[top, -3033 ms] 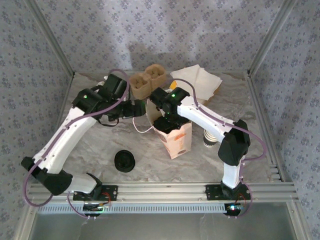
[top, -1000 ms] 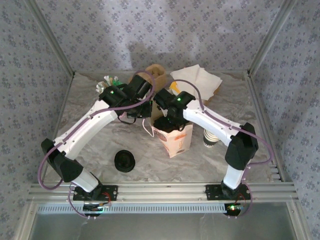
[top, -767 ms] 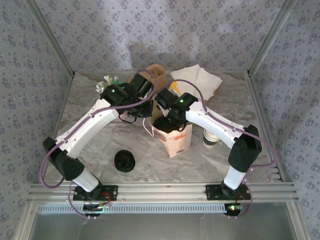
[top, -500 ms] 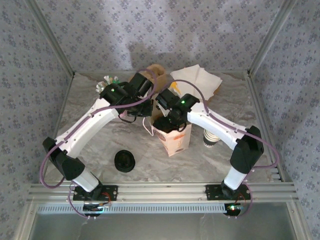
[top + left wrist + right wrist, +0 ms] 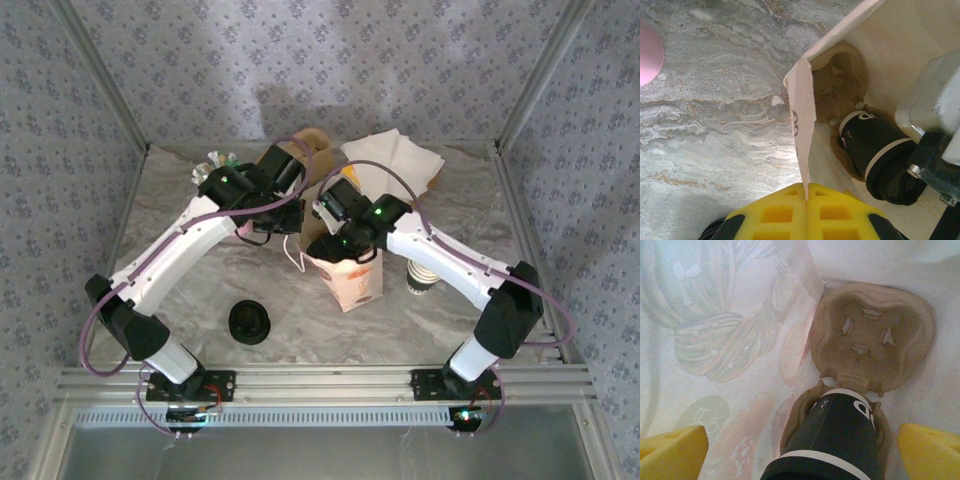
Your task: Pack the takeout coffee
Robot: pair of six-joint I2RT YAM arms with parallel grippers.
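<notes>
Deep inside the bag [image 5: 890, 45] — takeout coffee [image 5: 840, 435] in pulp carrier [image 5: 875, 335], from wrist views.

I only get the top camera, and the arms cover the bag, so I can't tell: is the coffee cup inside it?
Observer: Yes. The right wrist camera shows the takeout coffee seated in one pocket of a cardboard carrier inside the bag.
Operator: Is the right gripper squeezing it?
Observer: No. The right gripper is open, with one yellow finger off to each side of the cup.
Operator: And the left one?
Observer: The left gripper is shut on the bag's rim, pinching the paper wall.
</notes>
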